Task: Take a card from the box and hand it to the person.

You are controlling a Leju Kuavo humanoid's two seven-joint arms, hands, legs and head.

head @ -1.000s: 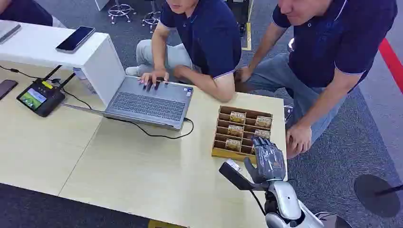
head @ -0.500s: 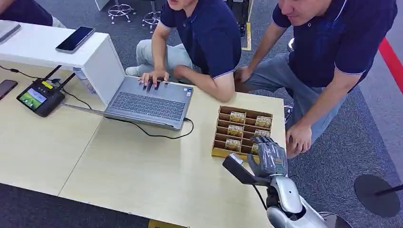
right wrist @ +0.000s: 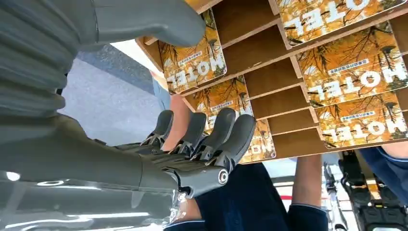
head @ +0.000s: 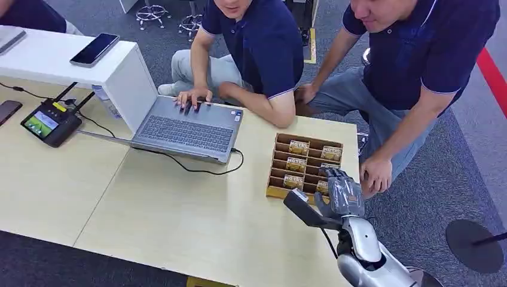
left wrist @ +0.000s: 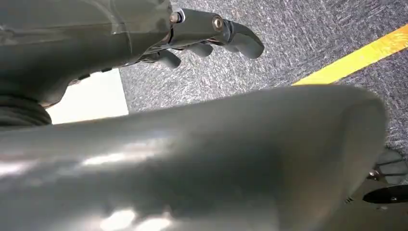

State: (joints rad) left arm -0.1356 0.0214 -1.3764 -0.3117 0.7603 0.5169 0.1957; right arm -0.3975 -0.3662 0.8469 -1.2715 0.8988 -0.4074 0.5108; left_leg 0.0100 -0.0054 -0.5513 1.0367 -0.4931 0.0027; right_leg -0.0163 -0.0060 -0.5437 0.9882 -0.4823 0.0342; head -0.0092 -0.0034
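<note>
Cards (right wrist: 356, 79) glossy, orange-yellow autumn-tree print, white "HOTEL" lettering, standing in slots of wooden box (head: 281, 192) on pale tabletop (head: 179, 209). My right hand (head: 342, 192) above box's near right corner, fingers (right wrist: 226, 137) apart, nothing held. Right wrist view gives print and thin wood dividers; head view gives laptop (head: 188, 128), two persons. My left hand (left wrist: 211, 36) over grey carpet, fingers loosely curled, empty.

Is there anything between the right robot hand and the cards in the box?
Nothing visible. The right robot hand hovers open over the near right corner of the box, and its fingers point at the cards with no object between them.
</note>
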